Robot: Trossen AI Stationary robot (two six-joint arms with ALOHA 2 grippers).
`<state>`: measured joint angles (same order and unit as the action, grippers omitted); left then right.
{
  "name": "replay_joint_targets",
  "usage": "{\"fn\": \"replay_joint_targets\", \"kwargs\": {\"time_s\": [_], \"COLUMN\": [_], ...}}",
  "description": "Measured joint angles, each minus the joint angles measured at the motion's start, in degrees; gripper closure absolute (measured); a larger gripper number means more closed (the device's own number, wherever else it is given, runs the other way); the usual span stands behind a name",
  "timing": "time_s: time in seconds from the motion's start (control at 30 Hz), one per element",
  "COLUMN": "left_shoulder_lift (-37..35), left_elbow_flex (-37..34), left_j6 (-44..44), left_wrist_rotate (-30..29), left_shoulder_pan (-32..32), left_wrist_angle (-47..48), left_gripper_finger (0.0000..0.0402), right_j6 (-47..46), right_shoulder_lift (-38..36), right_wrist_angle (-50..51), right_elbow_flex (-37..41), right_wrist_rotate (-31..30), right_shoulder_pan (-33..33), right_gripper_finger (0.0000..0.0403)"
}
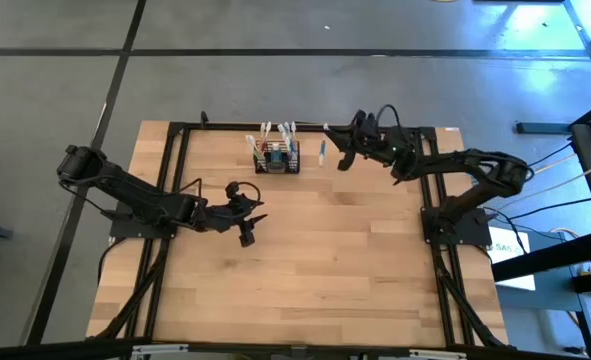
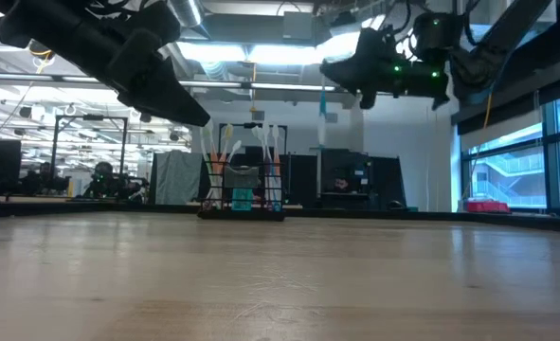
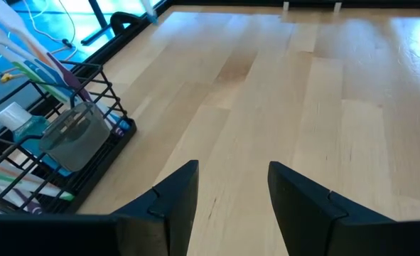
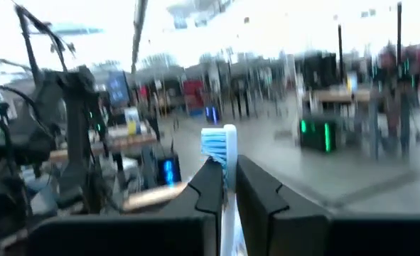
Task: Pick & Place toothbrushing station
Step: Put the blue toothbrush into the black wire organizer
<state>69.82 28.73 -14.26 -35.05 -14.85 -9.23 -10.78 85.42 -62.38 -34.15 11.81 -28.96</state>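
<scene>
The toothbrushing station (image 1: pixel 277 157), a black wire-mesh basket holding several toothbrushes and a small teal tube (image 2: pixel 243 199), stands on the wooden table (image 1: pixel 305 270) near its far edge. The right gripper (image 1: pixel 341 150) hangs in the air just beside the station, its fingers pinched on a blue-and-white toothbrush (image 1: pixel 322 151) whose bristled head (image 4: pixel 218 144) sticks up between them. The left gripper (image 1: pixel 253 228) hovers above bare table, nearer the middle than the station, its fingers (image 3: pixel 175 195) parted and holding nothing.
</scene>
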Motion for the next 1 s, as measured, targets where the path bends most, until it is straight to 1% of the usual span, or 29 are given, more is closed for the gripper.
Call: {"fn": "replay_joint_targets", "kwargs": {"time_s": [0.1, 0.2, 0.27, 0.37, 0.47, 0.6, 0.73, 0.8, 0.93, 1.0], "left_shoulder_lift": [0.0, 0.0, 0.0, 0.0, 0.0, 0.0, 0.0, 0.0, 0.0, 0.0], "left_elbow_flex": [0.0, 0.0, 0.0, 0.0, 0.0, 0.0, 0.0, 0.0, 0.0, 0.0], "left_j6": [0.0, 0.0, 0.0, 0.0, 0.0, 0.0, 0.0, 0.0, 0.0, 0.0], "left_wrist_rotate": [0.0, 0.0, 0.0, 0.0, 0.0, 0.0, -0.2, -1.3, -2.9, -2.9], "left_shoulder_pan": [0.0, 0.0, 0.0, 0.0, 0.0, 0.0, 0.0, 0.0, 0.0, 0.0], "left_wrist_angle": [0.0, 0.0, 0.0, 0.0, 0.0, 0.0, 0.0, 0.0, 0.0, 0.0], "left_gripper_finger": [0.0235, 0.0235, 0.0235, 0.0235, 0.0235, 0.0235, 0.0235, 0.0235, 0.0235, 0.0235], "right_j6": [1.0, 2.2, 2.5, 2.5, 3.4, 5.4, 5.9, 6.9, 8.9, 9.6], "right_shoulder_lift": [3.3, 6.6, 8.7, 11.3, 13.3, 16.0, 17.5, 17.5, 17.5, 17.5], "right_wrist_angle": [-9.4, -18.1, -22.6, -26.1, -26.3, -26.4, -24.6, -22.8, -19.0, -17.1], "right_elbow_flex": [0.0, 0.0, -0.1, -1.1, -3.4, -7.8, -10.9, -11.5, -11.5, -11.5], "right_wrist_rotate": [-1.8, -5.5, -7.2, -8.7, -9.9, -10.0, -8.2, -6.9, -8.6, -8.2], "right_shoulder_pan": [1.0, 1.6, 1.9, 2.2, 2.2, 2.2, 2.2, 2.2, 2.2, 2.2], "right_gripper_finger": [0.0375, 0.0375, 0.0375, 0.0375, 0.0375, 0.0375, 0.0375, 0.0375, 0.0375, 0.0375]}}
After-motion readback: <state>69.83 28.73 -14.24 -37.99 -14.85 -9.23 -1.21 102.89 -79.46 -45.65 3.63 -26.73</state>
